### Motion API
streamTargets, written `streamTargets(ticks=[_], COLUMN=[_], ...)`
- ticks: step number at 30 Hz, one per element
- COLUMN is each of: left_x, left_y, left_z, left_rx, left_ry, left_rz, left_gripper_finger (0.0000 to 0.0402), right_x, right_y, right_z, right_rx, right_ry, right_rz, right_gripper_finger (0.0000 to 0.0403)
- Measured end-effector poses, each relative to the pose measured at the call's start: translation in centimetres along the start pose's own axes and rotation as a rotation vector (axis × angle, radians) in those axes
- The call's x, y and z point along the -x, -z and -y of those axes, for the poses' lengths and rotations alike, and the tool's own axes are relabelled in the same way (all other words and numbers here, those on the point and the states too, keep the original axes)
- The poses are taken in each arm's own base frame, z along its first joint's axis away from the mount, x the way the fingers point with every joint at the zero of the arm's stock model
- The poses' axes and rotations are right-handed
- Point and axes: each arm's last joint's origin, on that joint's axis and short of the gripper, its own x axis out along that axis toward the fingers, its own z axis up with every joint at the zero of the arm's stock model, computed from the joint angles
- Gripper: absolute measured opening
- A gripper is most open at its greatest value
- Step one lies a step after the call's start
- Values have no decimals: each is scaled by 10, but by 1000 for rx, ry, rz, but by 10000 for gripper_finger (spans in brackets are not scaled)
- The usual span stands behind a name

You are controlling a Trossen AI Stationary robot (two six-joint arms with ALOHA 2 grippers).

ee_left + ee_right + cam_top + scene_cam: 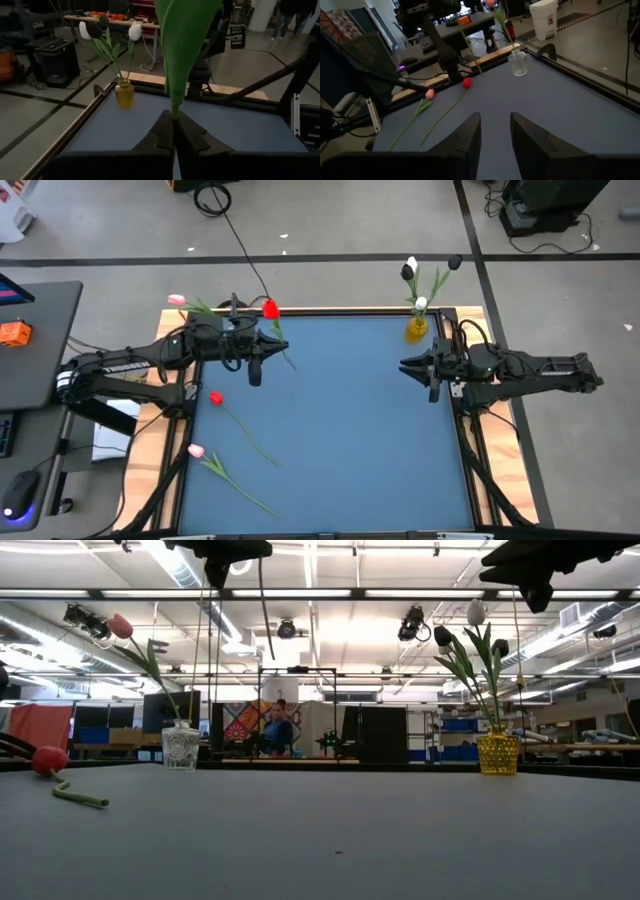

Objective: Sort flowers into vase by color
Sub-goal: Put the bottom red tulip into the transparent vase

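From overhead we see the left gripper (255,370) near the table's far-left corner, closed on the stem of a red tulip (270,309) whose head sits just by the far edge; the left wrist cam confirms it, w/ the two fingers (187,137) pinched together mid-stem and a broad green leaf (184,45) rising in front of the lens. The right gripper (433,380) hovers over the mat's right side, near the yellow vase (417,329); the right wrist cam shows its fingers (466,136) parted w/ nothing between them. That yellow vase holds white and black tulips (411,270), which the left wrist cam sees across the table. The clear glass vase (181,748) is hard to make out from above but plain in the low view, holding one pink tulip (121,626); the right wrist cam also shows it at the far corner. Lying flat on the mat on the left side: a red tulip (216,397) and, nearer the front, a pink tulip (196,451), stems pointing toward the front-center. The surface is a blue mat (350,440) in a wood-edged frame. Low view shows a big workshop w/ ceiling lights, shelving and a person (275,728) seated far behind; a desk (35,330) stands left of the table.
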Motion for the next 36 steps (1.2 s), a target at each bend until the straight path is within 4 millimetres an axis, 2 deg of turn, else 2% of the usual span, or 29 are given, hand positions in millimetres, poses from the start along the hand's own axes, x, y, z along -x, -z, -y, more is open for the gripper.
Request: streamTargets(ticks=[8,17,19,24,26,29,31,34,36], left_x=[0,0,-1,0,2,6,10,18,26], left_y=[2,21,34,86,93,88,78,64,61], left_z=[1,5,1,-22,-28,-39,-48,-69,-85], left_rx=[1,-50,-68,-26,2,-10,-43,-54,-43], left_ry=[1,22,7,-67,-82,-127,-176,-277,-344], left_rz=[-23,-156,-147,-167,-173,-154,-122,-79,-76], left_gripper_finger=[5,5,5,5,5,5,5,5,5], right_x=[0,0,0,0,0,0,0,0,0], right_y=[0,0,0,0,0,0,0,0,0], right_z=[0,0,0,0,0,0,0,0,0], right_rx=[-2,-3,-3,-3,-3,-3,-4,-4,-4], right_ry=[-2,-3,-3,-3,-3,-3,-4,-5,-5], right_rz=[-2,-2,-2,-1,-2,-1,0,1,1], right_gripper_finger=[113,113,113,113,113,113,113,113,113])
